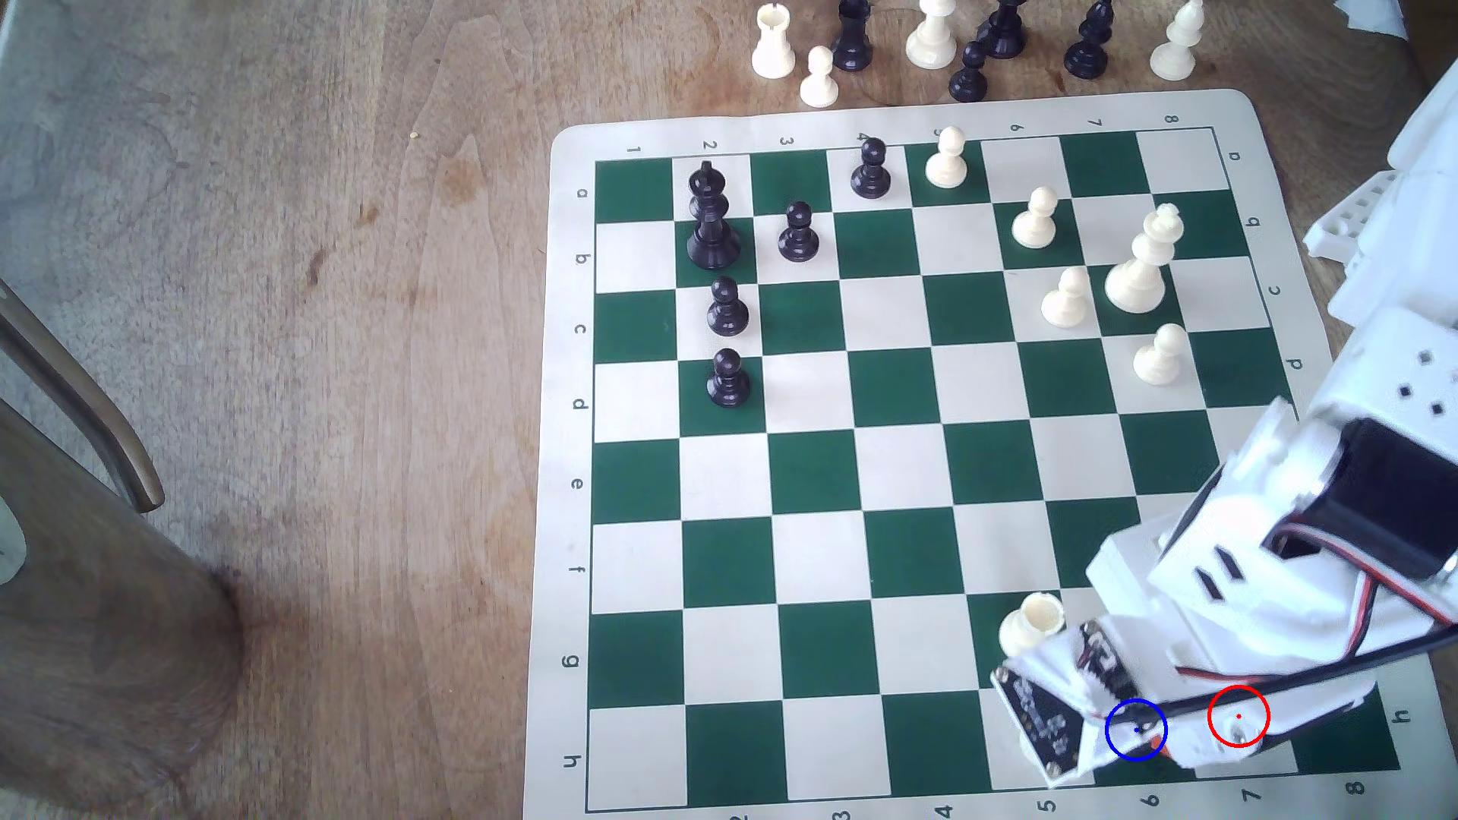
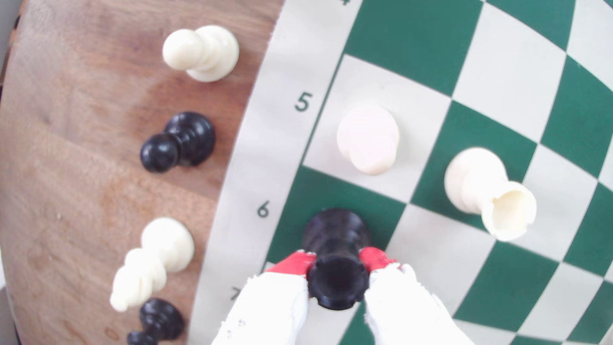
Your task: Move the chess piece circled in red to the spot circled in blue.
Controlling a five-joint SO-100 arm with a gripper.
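Clamped between my two red-tipped white fingers (image 2: pixel 295 263), the short glossy black chess piece with a round base (image 2: pixel 336 265) stands upright, its crenellated crown toward the wrist camera and its base over the dark green square beside the printed numeral 6. My pincer (image 2: pixel 338 265) is closed on the piece's upper body, one finger at each side, so there is no offset between pincer and piece; the long axis runs straight along my line of sight.

I cannot tell whether the base touches the green-and-cream vinyl chess mat (image 1: pixel 813 473) or rides just above it. In the exterior view my white arm covers both marks: the thin blue ring (image 1: pixel 1136 729) sits over column 6, the red ring (image 1: pixel 1239 716) over column 7 to the exterior view's right.

I judge the piece to be at or very near the blue-ringed dark green square, with lowering and release the remaining work.

Clearances:
- A cream-white pawn (image 2: pixel 368 139) stands on the adjoining cream square by numeral 5.
- A cream-white rook (image 2: pixel 487 192) stands diagonally adjacent.
- The mat's border and the brown wooden counter (image 2: pixel 83 166) lie close on the other side, with spare pieces well apart.

Opening the fingers should need little room.
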